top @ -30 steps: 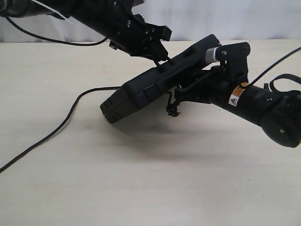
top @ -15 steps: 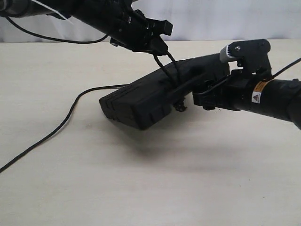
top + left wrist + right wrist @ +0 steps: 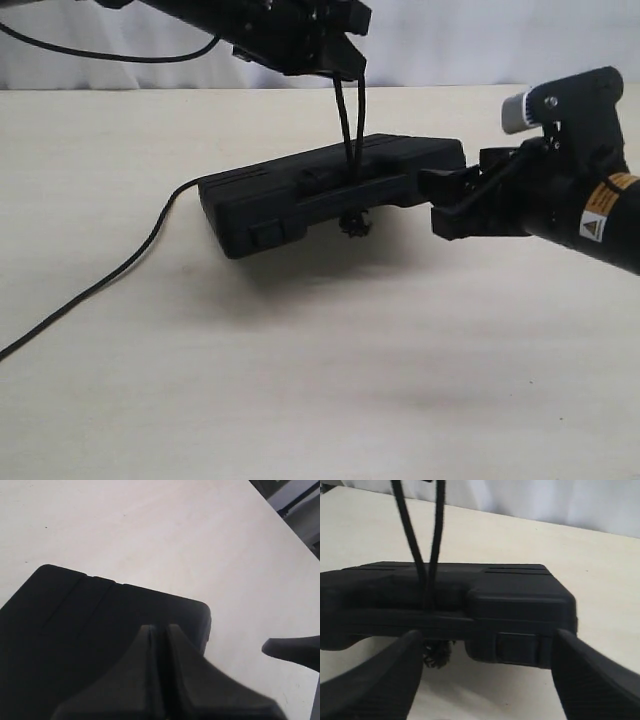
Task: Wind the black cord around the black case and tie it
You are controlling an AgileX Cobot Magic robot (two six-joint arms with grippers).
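While our left gripper (image 3: 345,70) pinched the black cord (image 3: 350,130) up over the black case (image 3: 300,195) hanging in its loop above the table (image 3: 300,380) and our right gripper (image 3: 445,205) gaped empty just right of it, we thought the wrapping was begun and the tying was left.

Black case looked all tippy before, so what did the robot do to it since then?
The black case came down from its tilt to nearly level. The right fingers let go of it, opened and backed off to the right. The left fingers, shut on the cord, rose and pulled its two strands up straight. The cord's long tail at the left lay as before.
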